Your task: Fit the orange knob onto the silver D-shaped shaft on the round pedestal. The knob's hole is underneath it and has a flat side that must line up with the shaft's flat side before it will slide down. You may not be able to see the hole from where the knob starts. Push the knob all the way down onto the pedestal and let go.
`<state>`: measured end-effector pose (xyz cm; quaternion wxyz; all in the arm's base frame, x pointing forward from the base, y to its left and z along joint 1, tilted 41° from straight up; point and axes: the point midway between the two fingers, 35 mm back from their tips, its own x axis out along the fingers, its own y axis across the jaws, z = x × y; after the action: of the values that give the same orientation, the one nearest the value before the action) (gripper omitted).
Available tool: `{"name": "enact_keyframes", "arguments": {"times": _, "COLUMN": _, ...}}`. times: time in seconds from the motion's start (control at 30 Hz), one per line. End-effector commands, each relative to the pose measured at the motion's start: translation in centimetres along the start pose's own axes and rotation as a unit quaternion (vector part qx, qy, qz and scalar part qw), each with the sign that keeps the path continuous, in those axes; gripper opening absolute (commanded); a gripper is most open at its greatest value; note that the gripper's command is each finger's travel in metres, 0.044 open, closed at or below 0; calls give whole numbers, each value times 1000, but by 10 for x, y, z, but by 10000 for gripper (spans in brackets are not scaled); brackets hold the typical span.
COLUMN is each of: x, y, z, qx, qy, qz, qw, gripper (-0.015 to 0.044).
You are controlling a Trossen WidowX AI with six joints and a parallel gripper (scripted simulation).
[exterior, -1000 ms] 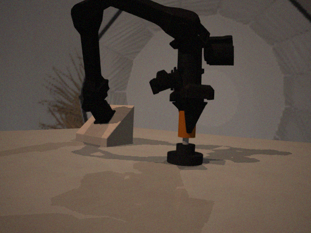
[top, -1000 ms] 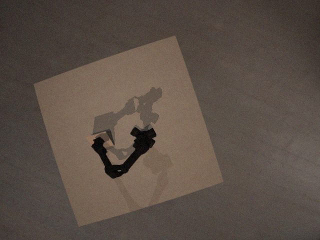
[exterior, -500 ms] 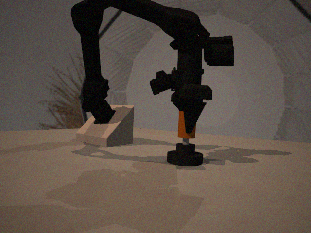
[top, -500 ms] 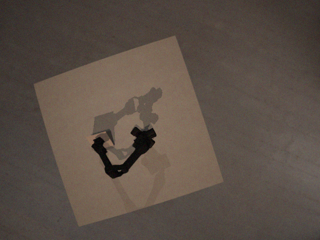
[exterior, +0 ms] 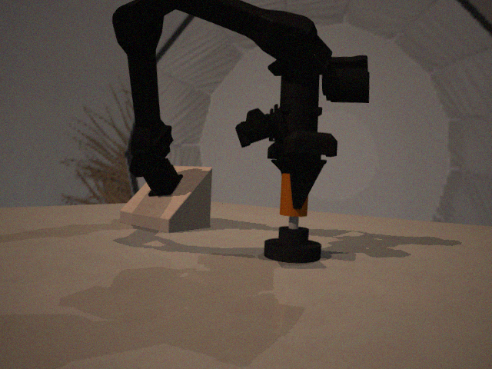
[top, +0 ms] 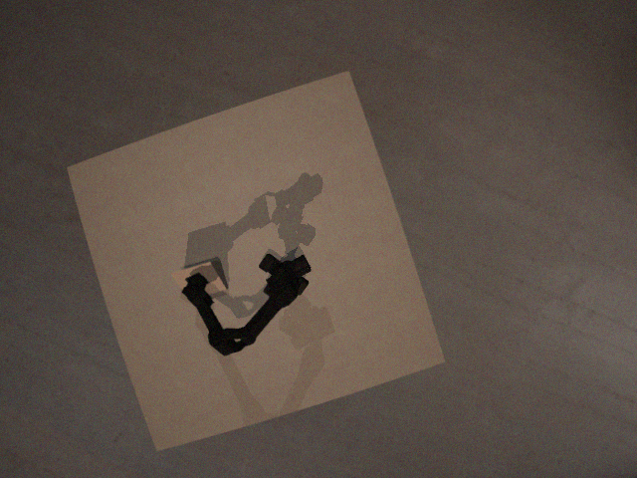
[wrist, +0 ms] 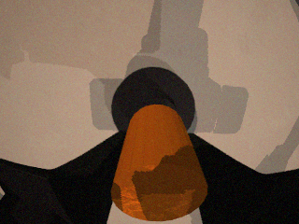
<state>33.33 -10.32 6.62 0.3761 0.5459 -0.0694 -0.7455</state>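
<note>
The orange knob (exterior: pixel 285 194) (wrist: pixel 156 149) is upright between the fingers of my gripper (exterior: pixel 298 204), which is shut on it. The silver shaft (exterior: pixel 293 222) stands up from the black round pedestal (exterior: pixel 292 250) (wrist: pixel 151 86), directly below the knob. Only a short length of shaft shows between the knob's lower end and the pedestal's raised hub. Whether the shaft's tip is inside the hole or just behind the knob's edge I cannot tell. The hole and the flat sides are hidden. In the top view the arm covers the knob and pedestal.
The arm's base sits on a pale wedge-shaped block (exterior: pixel 191 210) (top: pixel 179 278), to the left of the pedestal in the exterior view. The square tabletop (top: pixel 334 128) (exterior: pixel 357 310) carries shadows of the arm. Its edges show in the top view.
</note>
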Motion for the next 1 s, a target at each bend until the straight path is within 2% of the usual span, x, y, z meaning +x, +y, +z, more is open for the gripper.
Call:
{"name": "enact_keyframes", "arguments": {"times": 0.0, "x": -4, "y": 2, "z": 0, "qx": 25, "qy": 4, "qz": 3, "qw": 1000, "gripper": 0}}
{"name": "enact_keyframes", "arguments": {"times": 0.97, "x": -2, "y": 3, "z": -1, "qx": 29, "qy": 4, "qz": 3, "qw": 1000, "gripper": 0}}
